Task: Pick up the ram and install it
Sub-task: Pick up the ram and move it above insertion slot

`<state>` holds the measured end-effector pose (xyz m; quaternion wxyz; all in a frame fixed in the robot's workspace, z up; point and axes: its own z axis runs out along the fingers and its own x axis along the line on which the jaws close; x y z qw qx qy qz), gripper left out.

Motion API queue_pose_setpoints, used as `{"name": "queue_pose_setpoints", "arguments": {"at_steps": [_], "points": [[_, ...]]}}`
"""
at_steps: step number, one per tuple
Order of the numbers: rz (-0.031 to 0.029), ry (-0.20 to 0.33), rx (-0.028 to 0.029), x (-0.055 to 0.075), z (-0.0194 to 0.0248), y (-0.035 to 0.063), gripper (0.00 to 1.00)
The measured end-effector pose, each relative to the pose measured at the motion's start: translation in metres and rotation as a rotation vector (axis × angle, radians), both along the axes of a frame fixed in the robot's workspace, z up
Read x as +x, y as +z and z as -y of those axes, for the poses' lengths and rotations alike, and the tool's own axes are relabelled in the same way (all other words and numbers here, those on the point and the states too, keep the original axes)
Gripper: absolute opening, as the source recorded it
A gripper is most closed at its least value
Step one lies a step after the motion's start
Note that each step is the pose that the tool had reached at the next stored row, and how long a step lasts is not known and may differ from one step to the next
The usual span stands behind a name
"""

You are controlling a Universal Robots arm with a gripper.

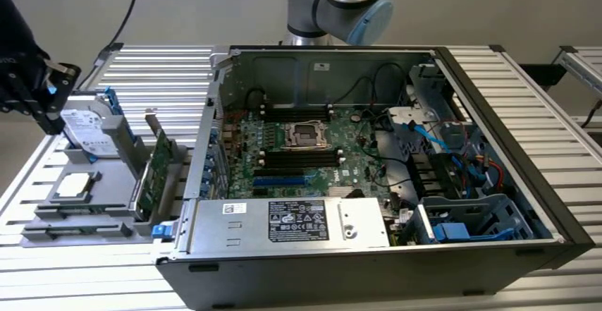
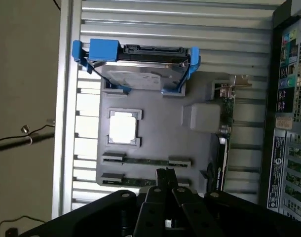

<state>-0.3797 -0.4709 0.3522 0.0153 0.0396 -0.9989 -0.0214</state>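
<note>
- Right now the arm [image 1: 334,8] is rising behind the open computer case [image 1: 564,219] and reaching out to the exterior view's left, so the gripper [image 1: 52,120] is hanging over the grey tray [image 1: 103,198].
- From the wrist view, the gripper [image 2: 165,175] is pointing straight down at the tray [image 2: 160,138]. Its two black fingers are pressing together at the tips and gripping nothing.
- The ram [image 2: 135,181] is lying flat in a slot along one edge of the tray, a thin green strip held between two grey end clips. The fingertips are hovering high above the tray and covering part of the ram from view. They are not touching it.
- A second stick [image 2: 145,160] is sitting in the next slot, one step further into the tray.
- A square silver processor [image 2: 123,127] is resting near the middle of the tray.
- A silver hard drive [image 2: 140,74] with blue rails is standing at the end of the tray opposite the ram.
- A green expansion card [image 1: 155,170] is standing on edge along the side of the tray nearest the case, beside a raised grey block [image 2: 202,117].
- Inside the case the motherboard [image 1: 292,149] is lying exposed, with the power supply [image 1: 301,219] in front of it. The case wall is standing between the tray and the board.
- Everything is resting on a slatted metal table [image 1: 160,71].
</note>
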Motion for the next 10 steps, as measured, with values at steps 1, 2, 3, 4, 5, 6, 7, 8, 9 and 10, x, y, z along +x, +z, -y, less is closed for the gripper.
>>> {"name": "queue_pose_setpoints", "arguments": {"at_steps": [1,2,3,4,5,6,7,8,9,10], "points": [[0.0,0.018,0.0,0.0,0.0,-0.0002,0.11],[-0.0001,0.036,0.0,0.0,0.0,-0.0004,0.11],[-0.0001,0.054,0.0,0.0,0.0,-0.0006,0.11],[-0.0001,0.072,0.0,0.0,0.0,-0.0008,0.11],[-0.0001,0.09,0.0001,0.0,0.0,-0.001,0.11],[0.0,0.108,0.0,0.0,0.0,-0.0012,0.11],[0.0,0.126,0.0001,0.0,0.0,-0.0014,0.11],[0.0,0.146,0.0001,0.0,0.0,-0.0016,0.11],[-0.0001,0.163,0.0,0.0,0.0,-0.0018,0.11],[0.0,0.181,0.0,0.0,0.0,-0.002,0.11]]}}
